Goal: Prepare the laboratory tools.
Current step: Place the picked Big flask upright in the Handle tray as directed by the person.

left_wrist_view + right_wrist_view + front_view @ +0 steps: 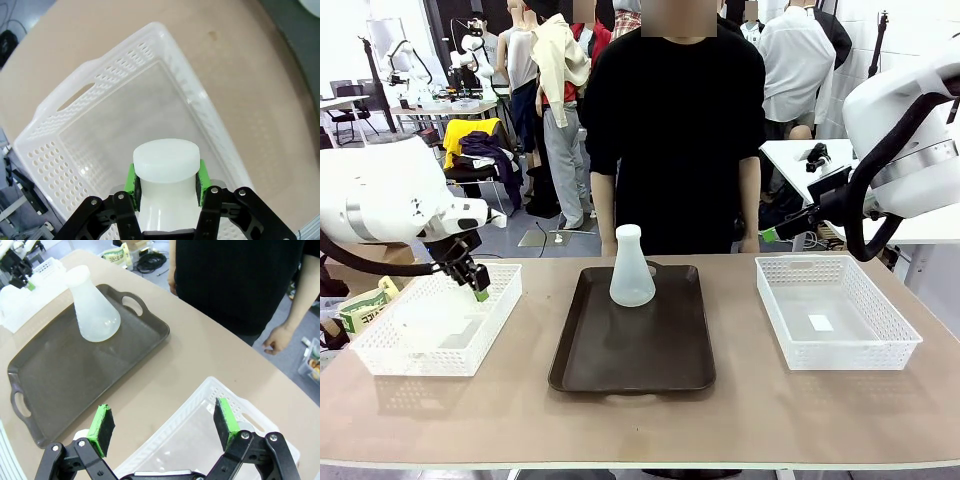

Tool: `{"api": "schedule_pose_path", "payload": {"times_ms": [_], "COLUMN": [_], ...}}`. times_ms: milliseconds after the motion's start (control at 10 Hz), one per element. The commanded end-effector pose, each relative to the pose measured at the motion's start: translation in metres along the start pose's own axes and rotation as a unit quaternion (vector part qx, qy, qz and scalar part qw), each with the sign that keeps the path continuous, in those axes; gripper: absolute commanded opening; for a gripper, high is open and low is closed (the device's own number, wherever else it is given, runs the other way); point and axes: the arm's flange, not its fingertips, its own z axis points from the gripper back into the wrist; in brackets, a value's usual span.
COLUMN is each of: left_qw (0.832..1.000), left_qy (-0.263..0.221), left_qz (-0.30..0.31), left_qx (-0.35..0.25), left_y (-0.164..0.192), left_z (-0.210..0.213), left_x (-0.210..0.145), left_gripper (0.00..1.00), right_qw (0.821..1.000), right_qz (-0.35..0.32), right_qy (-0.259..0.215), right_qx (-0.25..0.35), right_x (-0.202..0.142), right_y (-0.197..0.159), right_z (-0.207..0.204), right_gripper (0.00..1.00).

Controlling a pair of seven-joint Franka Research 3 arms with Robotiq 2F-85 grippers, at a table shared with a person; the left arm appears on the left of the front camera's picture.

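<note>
Left gripper (pixel 166 177) clamped on neck of a flask (pixel 166 161), green pads (pixel 131 179) pressing both sides just under its flat rim; poised above left basket (pixel 120 90), flask body hidden behind the fingers in the wrist view. Seen from the front, same gripper (pixel 478 288) over the near-left basket (pixel 380 355), with the held flask (pixel 428 322) a pale frosted shape inside the basket; cannot tell whether base touches basket floor. Right gripper (pixel 165 427) spread wide, holding nothing, hovering over a corner of right basket (pixel 200 405). From the front, right gripper (pixel 772 235) up near far right edge of table (pixel 740 420), above and behind right basket (pixel 905 345). Second flask (pixel 631 266) upright on far end of brown tray (pixel 630 375), middle of table, apart from both grippers; also (pixel 94 305) on tray (pixel 60 385) in right wrist view. Person in black standing at far side, one hand (pixel 276 339) hanging beside table edge.
</note>
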Motion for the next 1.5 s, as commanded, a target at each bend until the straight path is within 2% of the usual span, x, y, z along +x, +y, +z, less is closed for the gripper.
{"api": "schedule_pose_path", "payload": {"times_ms": [0, 200, 400, 600, 900, 1200, 1400], "left_qw": [1.0, 1.0, 1.0, 0.999, 0.985, 0.972, 0.959], "left_qy": [0.007, 0.015, -0.006, -0.051, -0.142, -0.2, -0.228], "left_qz": [0.024, 0.021, 0.01, -0.014, -0.076, -0.105, -0.141], "left_qx": [0.001, 0.002, 0.011, 0.004, -0.059, -0.061, -0.092], "left_y": [-0.015, -0.028, -0.043, -0.055, -0.062, -0.062, -0.066], "left_z": [0.025, 0.064, 0.101, 0.139, 0.182, 0.219, 0.234], "left_x": [-0.003, -0.005, -0.012, -0.028, -0.053, -0.072, -0.077], "left_gripper": [0.0, 0.0, 0.0, 0.0, 0.0, 0.0, 0.0], "right_qw": [1.0, 1.0, 1.0, 1.0, 1.0, 1.0, 1.0], "right_qz": [-0.005, -0.005, -0.005, -0.005, -0.005, -0.005, -0.005], "right_qy": [0.007, 0.007, 0.007, 0.007, 0.007, 0.007, 0.007], "right_qx": [0.001, 0.001, 0.001, 0.001, 0.001, 0.001, 0.001], "right_x": [0.001, 0.001, 0.001, 0.001, 0.001, 0.001, 0.001], "right_y": [0.001, 0.001, 0.001, 0.001, 0.001, 0.001, 0.001], "right_z": [0.002, 0.002, 0.002, 0.002, 0.002, 0.002, 0.002], "right_gripper": [1.0, 1.0, 1.0, 1.0, 1.0, 1.0, 1.0]}}
